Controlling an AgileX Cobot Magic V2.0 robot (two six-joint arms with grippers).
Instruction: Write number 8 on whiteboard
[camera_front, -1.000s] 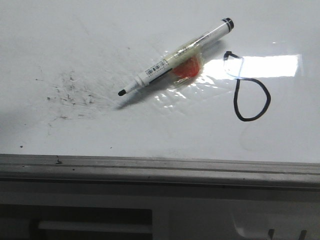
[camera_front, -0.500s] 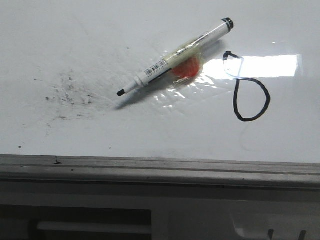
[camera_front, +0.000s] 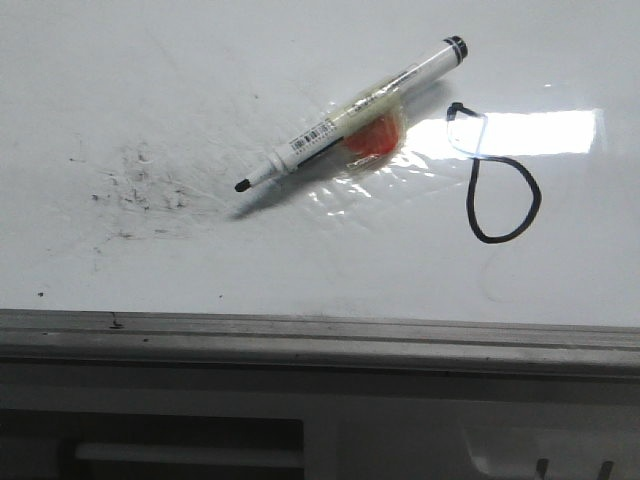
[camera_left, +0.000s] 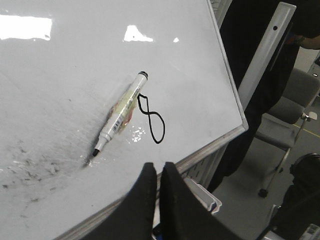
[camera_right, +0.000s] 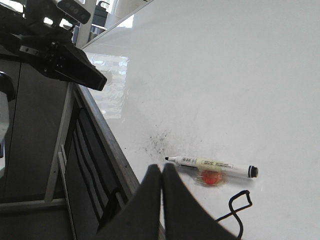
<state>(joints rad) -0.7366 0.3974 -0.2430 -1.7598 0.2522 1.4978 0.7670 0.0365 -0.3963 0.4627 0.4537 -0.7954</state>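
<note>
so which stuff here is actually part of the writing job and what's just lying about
Part of the job:
- the number 8, already drawn in black
- the whiteboard it is drawn on
- the marker, lying uncapped on the board, left of the 8

Just lying about:
- the orange-red blob under clear tape at the marker's middle
- the black smudge specks near the marker's tip
- the grey chair beyond the board

1. Bright overhead light; rectangular glare patch on the whiteboard (camera_front: 300, 270), overlapping the upper loop of the number 8 (camera_front: 494, 175).
2. Marker (camera_front: 350, 115) casts a soft shadow toward the frame edge.
3. Front view sharp; wrist views slightly soft, their backgrounds dim.
</note>
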